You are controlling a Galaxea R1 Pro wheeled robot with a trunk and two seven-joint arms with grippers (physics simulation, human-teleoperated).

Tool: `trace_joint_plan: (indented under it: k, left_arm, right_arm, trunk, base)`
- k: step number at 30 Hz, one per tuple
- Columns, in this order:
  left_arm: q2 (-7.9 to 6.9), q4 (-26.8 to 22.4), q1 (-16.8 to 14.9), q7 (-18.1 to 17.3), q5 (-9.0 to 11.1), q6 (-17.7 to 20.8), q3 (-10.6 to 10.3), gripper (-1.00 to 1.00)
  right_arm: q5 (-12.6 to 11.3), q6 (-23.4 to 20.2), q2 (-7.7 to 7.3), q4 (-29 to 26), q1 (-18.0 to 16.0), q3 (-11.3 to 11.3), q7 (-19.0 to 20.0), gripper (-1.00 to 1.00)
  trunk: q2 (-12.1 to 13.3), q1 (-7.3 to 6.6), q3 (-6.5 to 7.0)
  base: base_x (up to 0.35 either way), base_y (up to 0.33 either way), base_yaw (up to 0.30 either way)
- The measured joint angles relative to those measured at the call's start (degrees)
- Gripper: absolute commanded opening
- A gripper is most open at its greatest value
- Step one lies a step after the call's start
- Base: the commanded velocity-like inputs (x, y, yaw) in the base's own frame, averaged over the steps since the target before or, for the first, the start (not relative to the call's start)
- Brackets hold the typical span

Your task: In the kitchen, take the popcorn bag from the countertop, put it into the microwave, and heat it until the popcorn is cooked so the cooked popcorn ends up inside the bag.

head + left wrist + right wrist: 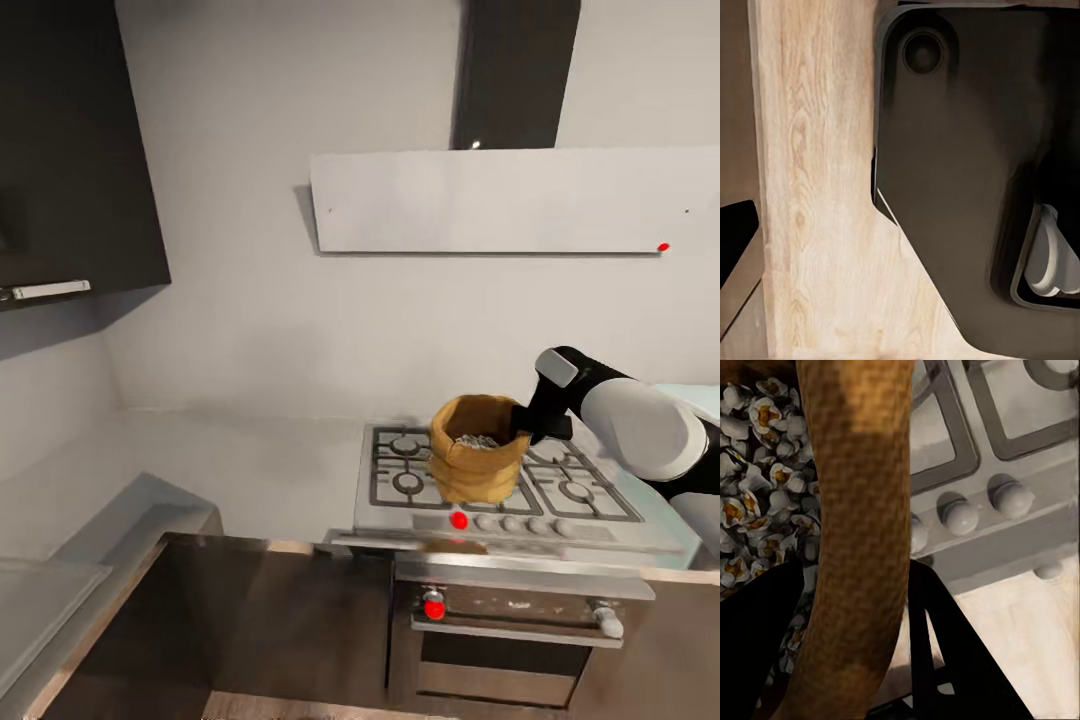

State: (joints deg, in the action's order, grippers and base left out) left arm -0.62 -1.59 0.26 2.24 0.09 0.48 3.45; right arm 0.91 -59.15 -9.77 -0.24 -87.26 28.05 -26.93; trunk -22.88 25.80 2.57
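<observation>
The tan-orange popcorn bag (478, 465) hangs upright over the middle of the steel gas hob (398, 463); I cannot tell whether its base touches the grates. Grey-white popcorn (476, 441) fills its mouth. My right gripper (520, 420) is shut on the bag's thick rolled rim at its right side. In the right wrist view the rim (859, 510) runs between my two black fingers (757, 645), with popped kernels (757, 472) inside and hob knobs (960, 514) below. A pale blue-white corner (695, 398) shows behind my right arm; I cannot tell if it is the microwave.
The pale grey countertop (250, 470) runs left of the hob. A steel oven (500, 640) sits under the hob, and a flat white extractor hood (500, 200) hangs above. A dark wall cabinet (70, 150) is upper left. The left wrist view faces wood flooring (817, 225) and a dark body part (967, 187).
</observation>
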Motion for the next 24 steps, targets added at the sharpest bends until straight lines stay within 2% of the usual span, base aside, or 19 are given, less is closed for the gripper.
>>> trace_joint_plan:
  k: [7, 24]
  left_arm:
    - [0.0, 0.0, -0.01, -0.03, 0.02, 0.0, 0.0, 1.0]
    - [0.01, -0.01, -0.03, 0.03, -0.01, 0.0, 0.0, 1.0]
  right_arm:
    - [0.0, 0.0, 0.0, 0.0, 0.03, 0.0, -0.01, -1.0]
    - [-0.02, 0.01, -0.01, 0.0, 0.02, 0.01, 0.01, -1.0]
  trunk:
    - [0.0, 0.0, 0.0]
    - [0.01, -0.01, 0.0]
  base:
    - [-0.331, -0.04, -0.298]
    - [-0.286, -0.181, -0.298]
